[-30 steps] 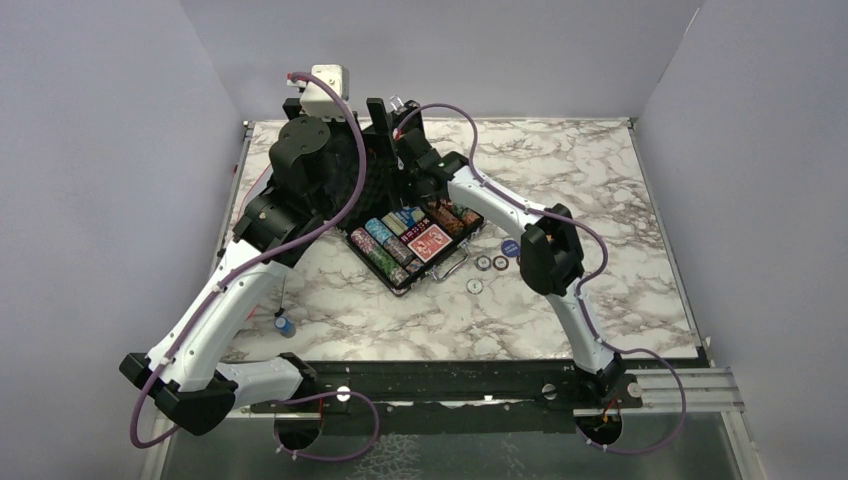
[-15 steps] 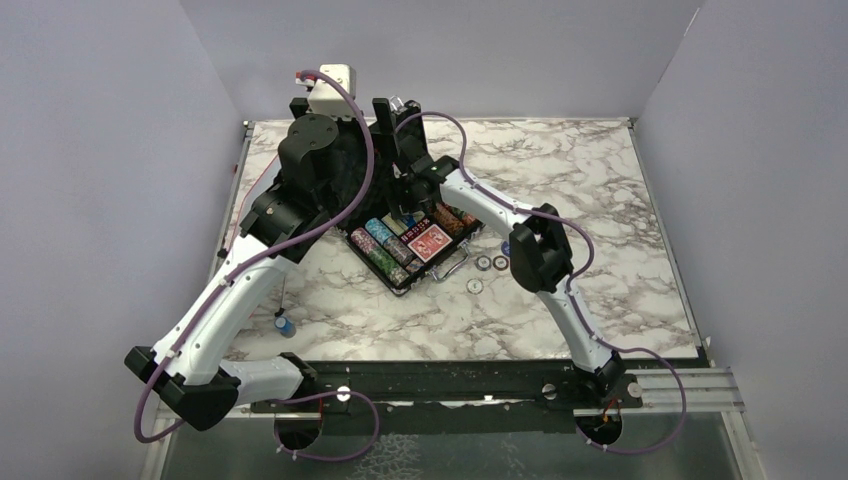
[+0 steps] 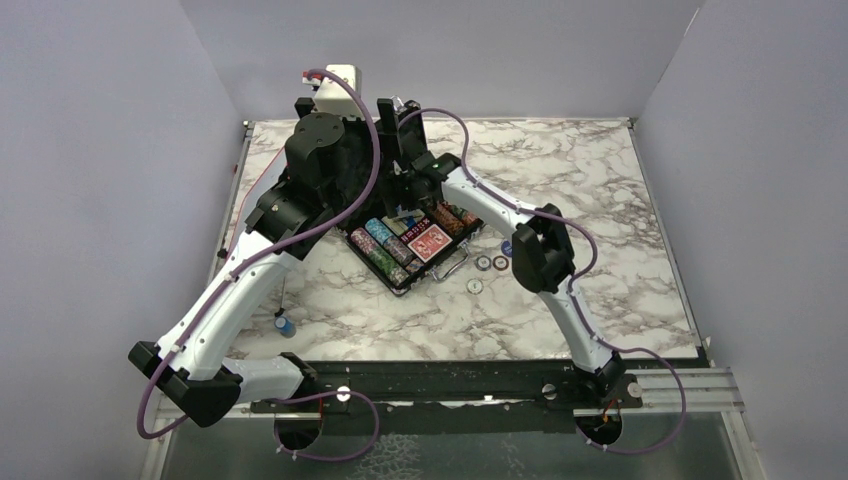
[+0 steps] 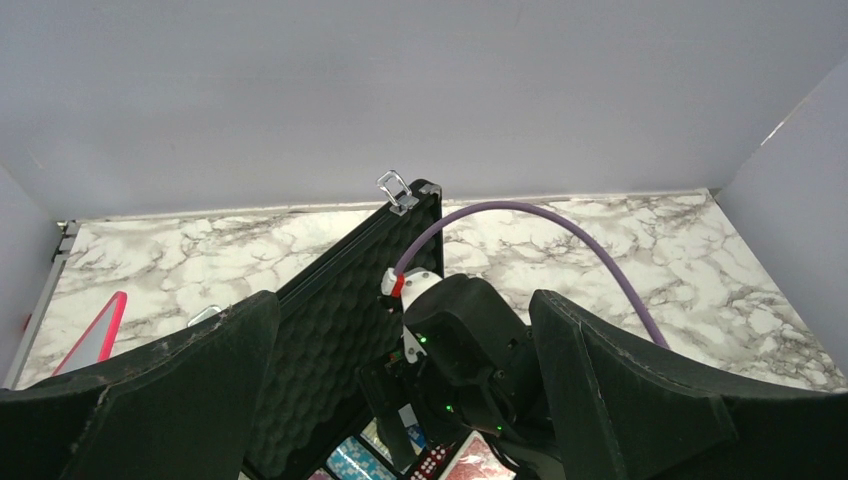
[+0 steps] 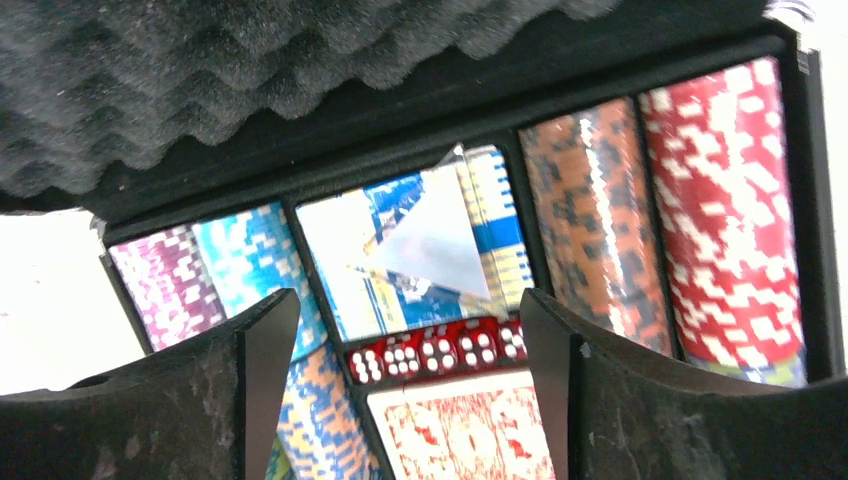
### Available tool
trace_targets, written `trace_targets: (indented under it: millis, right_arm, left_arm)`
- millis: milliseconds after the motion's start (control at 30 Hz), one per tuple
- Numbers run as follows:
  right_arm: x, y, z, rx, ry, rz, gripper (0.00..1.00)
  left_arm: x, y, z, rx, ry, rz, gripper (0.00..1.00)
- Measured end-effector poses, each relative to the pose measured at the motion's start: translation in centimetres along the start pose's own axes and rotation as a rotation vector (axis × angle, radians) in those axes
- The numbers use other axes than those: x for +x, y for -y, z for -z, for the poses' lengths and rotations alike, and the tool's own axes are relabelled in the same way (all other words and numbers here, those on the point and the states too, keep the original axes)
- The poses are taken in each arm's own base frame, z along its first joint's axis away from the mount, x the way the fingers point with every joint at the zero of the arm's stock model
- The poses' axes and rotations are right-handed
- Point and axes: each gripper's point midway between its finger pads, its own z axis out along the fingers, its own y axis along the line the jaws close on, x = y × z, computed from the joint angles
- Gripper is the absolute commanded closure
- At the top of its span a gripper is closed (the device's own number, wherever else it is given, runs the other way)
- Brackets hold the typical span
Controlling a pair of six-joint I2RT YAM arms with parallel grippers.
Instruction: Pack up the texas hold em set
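Right gripper gapes wide and empty, chips and dice right beneath it. Left gripper is wide too, the briefcase lid upright just ahead. The loaded case looks heavy and rigid, so I'd nudge the lid's top edge.

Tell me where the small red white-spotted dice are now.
In the right wrist view, the red white-spotted dice line up at lower centre, between the shiny blue-patterned pack above and the red-backed cards below.
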Motion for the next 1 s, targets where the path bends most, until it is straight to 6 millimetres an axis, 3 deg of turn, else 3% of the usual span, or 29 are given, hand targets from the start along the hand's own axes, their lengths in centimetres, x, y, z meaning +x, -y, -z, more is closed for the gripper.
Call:
trace_targets:
  millis: [100,167,333,400,467,533,667,767,1000]
  right_arm:
    - [0.0,1.3,2.7,0.017,0.017,-0.073,0.22]
    - [0.3,3.6,5.4,0.05,0.032,-0.149,0.22]
    - [0.9,13.3,12.6,0.203,0.13,-0.416,0.21]
    - [2.2,17.6,14.4,0.292,0.146,-0.522,0.2]
    - [4.9,21.2,15.1,0.39,0.118,-0.628,0.18]
    - [7.8,23.4,15.0,0.467,0.065,-0.703,0.17]
    - [14.9,25.3,14.1,0.567,-0.085,-0.815,0.15]
    - [18.6,25.7,13.9,0.609,-0.165,-0.867,0.15]
    - [20.4,25.8,13.1,0.623,-0.199,-0.908,0.16]
  left_arm:
    - [0.0,0.0,0.0,0.002,-0.001,-0.004,0.01]
    - [0.0,0.1,0.0,0.007,-0.001,-0.008,0.01]
    - [0.0,0.6,0.0,0.039,-0.001,-0.014,0.01]
    - [0.1,0.9,0.0,0.053,-0.002,-0.015,0.01]
    - [0.1,1.1,0.0,0.068,-0.003,-0.016,0.01]
    - [0.3,1.4,0.0,0.081,-0.007,-0.017,0.01]
    - [0.3,1.7,0.0,0.101,-0.007,-0.016,0.01]
    - [0.4,2.0,0.0,0.112,-0.007,-0.013,0.01]
    - [0.8,2.2,-0.1,0.128,-0.016,-0.013,0.01]
